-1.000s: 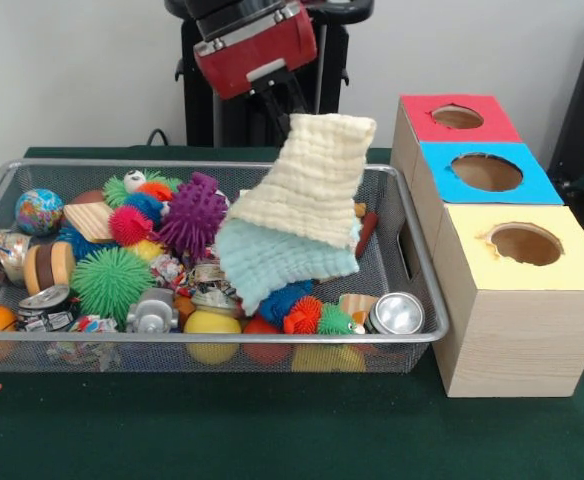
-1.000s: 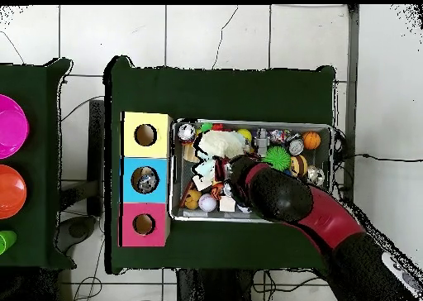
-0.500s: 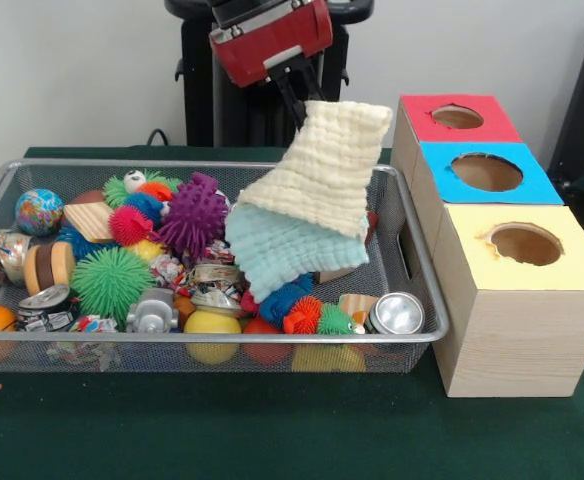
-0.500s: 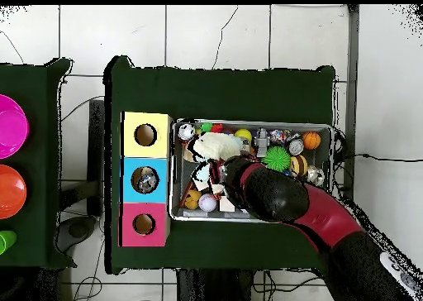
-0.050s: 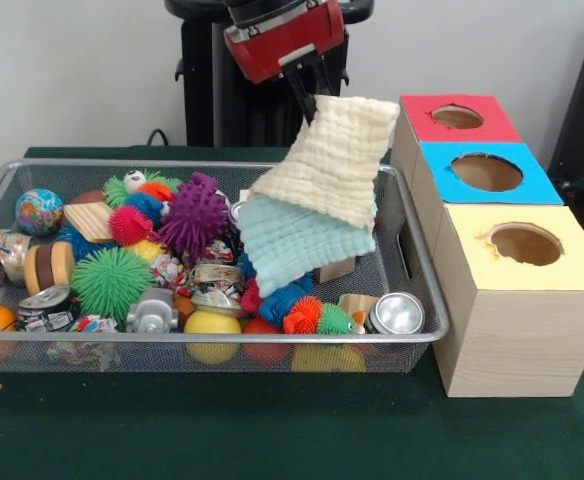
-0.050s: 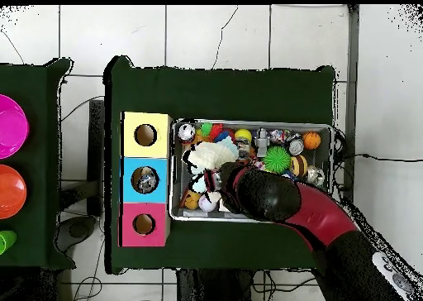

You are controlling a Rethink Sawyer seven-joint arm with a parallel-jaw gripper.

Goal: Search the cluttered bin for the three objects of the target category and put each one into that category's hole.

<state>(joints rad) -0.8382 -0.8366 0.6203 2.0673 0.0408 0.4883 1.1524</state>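
The gripper (image 5: 310,88) pinches the top corner of the cream-and-teal cloth (image 5: 317,198), which hangs lengthwise over the bin's (image 5: 172,338) right end, just beside the three-holed box (image 5: 492,330).

The arm (image 5: 282,35) is cut off by the front view's top edge. The hanging cloth (image 5: 317,190) hides the toys behind it, and in the overhead view the arm covers part of the bin (image 6: 330,132).

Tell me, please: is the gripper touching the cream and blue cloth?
Touching. In the front view, the gripper pinches the cloth at its top corner, and the cloth hangs from it above the wire bin.
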